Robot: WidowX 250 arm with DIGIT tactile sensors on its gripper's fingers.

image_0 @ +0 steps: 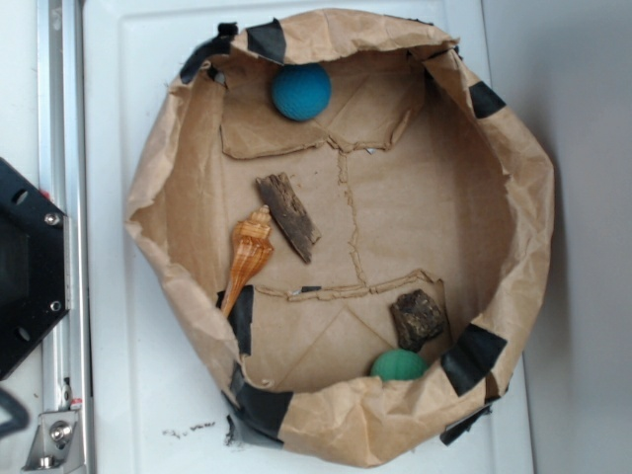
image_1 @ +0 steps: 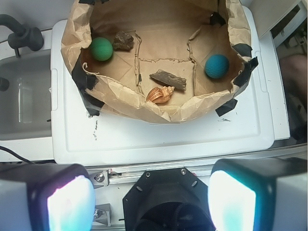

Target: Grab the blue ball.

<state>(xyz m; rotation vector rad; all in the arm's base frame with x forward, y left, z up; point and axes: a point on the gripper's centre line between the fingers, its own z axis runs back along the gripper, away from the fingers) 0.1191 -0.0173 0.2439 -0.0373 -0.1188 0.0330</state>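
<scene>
Your hand (image_1: 151, 199) is spread wide, empty, well back from the paper basket (image_0: 513, 197). The blue ball (image_0: 301, 91) sits against the basket's inner wall, well apart from the green ball (image_0: 398, 365), shell (image_0: 249, 252) and bark (image_0: 287, 214).

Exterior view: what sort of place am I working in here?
Probably a lab test bench, not a home. A hand-taped brown paper bin sits on a white plastic lid, holding odd props: a blue ball, a seashell and a green ball.
</scene>
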